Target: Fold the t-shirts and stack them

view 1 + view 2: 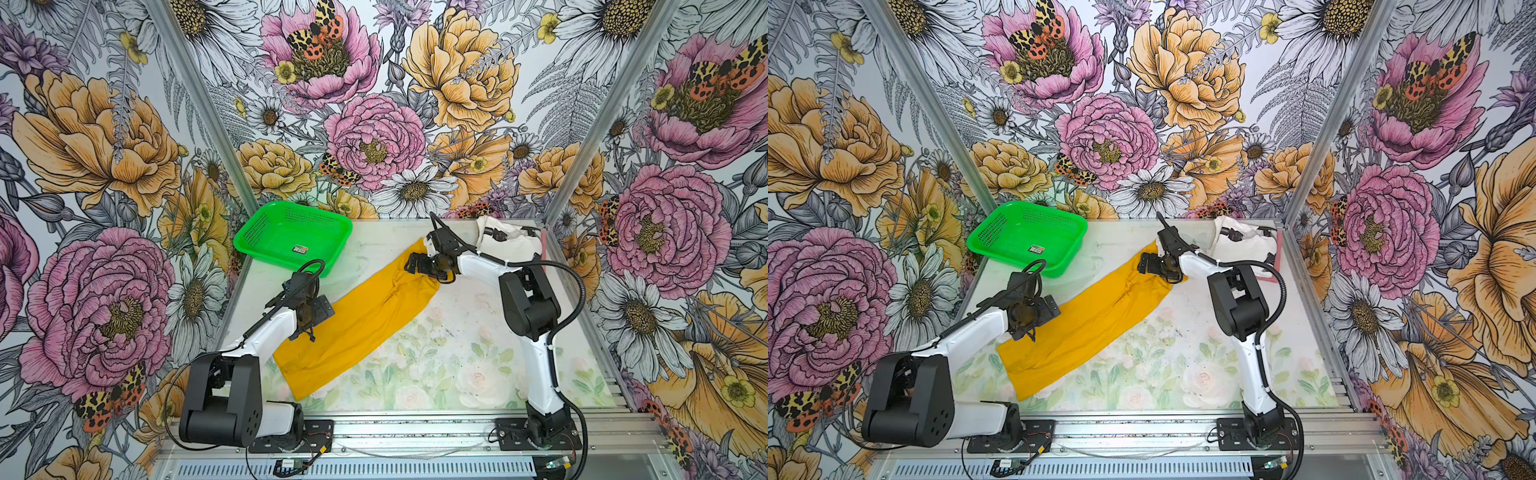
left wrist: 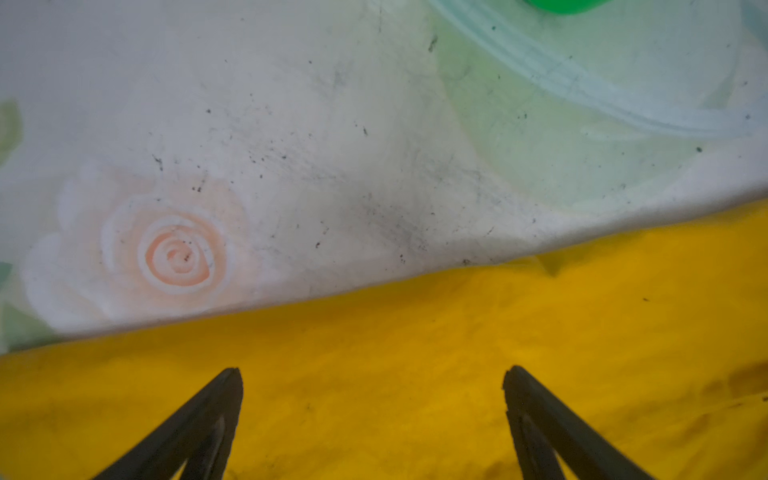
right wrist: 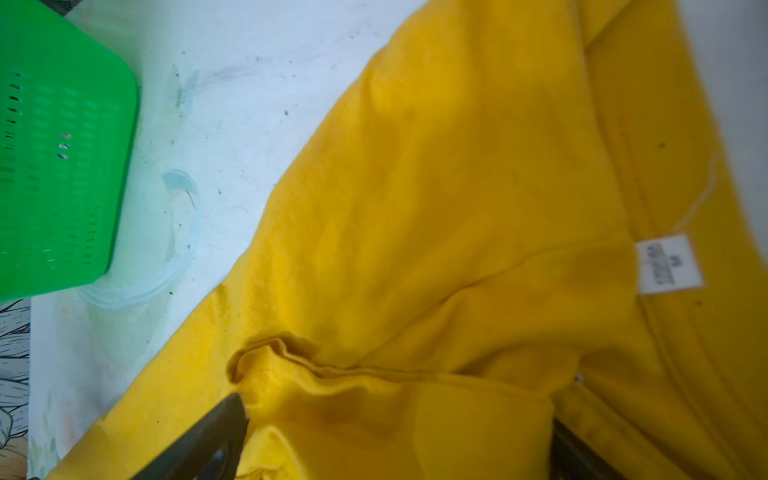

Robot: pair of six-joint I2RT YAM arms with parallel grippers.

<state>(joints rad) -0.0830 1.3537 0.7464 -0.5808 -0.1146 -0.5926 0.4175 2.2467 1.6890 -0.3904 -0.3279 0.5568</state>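
Both wide & empty: I'm hovering L gripper (image 2: 372,374) & R gripper (image 3: 397,415) over opposite shirt (image 1: 361,328) ends, prob. for next fold.

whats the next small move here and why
The left gripper and right gripper stand open above opposite ends of the yellow t-shirt, a long folded strip held by neither. So probably lower both and close the fingers on the cloth, to start the next fold.
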